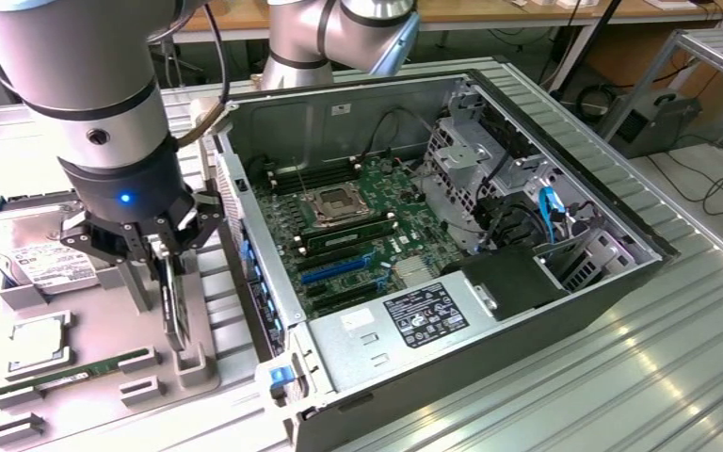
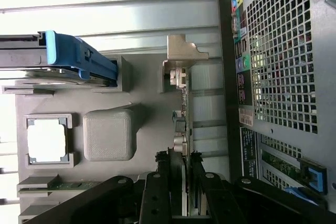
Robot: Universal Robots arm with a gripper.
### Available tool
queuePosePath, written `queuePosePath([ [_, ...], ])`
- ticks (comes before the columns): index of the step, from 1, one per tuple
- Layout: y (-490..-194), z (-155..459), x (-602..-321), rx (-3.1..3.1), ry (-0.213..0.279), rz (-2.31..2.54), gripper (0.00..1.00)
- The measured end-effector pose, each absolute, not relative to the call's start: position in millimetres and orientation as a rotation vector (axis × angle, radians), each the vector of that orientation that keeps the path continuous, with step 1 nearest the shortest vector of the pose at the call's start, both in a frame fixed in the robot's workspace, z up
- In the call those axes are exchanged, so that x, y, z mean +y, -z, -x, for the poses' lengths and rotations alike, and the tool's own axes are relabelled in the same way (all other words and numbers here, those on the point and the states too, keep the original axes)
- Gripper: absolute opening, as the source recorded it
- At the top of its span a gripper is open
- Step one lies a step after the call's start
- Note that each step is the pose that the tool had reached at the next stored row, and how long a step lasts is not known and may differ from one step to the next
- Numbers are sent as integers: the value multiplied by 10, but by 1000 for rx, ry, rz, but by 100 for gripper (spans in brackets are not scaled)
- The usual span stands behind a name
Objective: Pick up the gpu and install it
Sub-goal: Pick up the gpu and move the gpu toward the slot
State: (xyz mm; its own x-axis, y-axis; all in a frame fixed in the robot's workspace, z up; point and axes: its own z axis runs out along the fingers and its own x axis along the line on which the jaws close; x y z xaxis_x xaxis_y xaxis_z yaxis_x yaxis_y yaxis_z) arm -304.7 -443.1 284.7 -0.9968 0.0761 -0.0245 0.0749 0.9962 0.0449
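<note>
The gpu [image 1: 176, 315] is a thin black card held on edge above a grey holder [image 1: 193, 360] on the parts tray, just to the exterior view's left of the open computer case [image 1: 563, 311]. My gripper [image 1: 165, 268] reaches straight down onto the card's top edge. In the wrist view the gpu [image 2: 182, 124] runs away from the gripper [image 2: 181, 157] toward a grey end bracket [image 2: 184, 51]. One black finger [image 2: 165, 174] lies against each face of the card. The gripper is shut on the gpu, which is lifted out of its holder.
The case lies open with its motherboard [image 1: 349, 235] and blue expansion slots [image 1: 336, 270] facing up. On the tray [image 1: 98, 414] are a hard drive [image 1: 35, 254], a processor [image 1: 41, 339] and a green memory stick [image 1: 72, 372]. The case's perforated rear panel [image 2: 283, 51] stands close beside the card.
</note>
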Motion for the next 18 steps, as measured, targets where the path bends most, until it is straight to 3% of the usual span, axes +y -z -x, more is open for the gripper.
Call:
queuePosePath([
  [18, -2959, 3047, -4424, 3112, -68, -118, 27],
])
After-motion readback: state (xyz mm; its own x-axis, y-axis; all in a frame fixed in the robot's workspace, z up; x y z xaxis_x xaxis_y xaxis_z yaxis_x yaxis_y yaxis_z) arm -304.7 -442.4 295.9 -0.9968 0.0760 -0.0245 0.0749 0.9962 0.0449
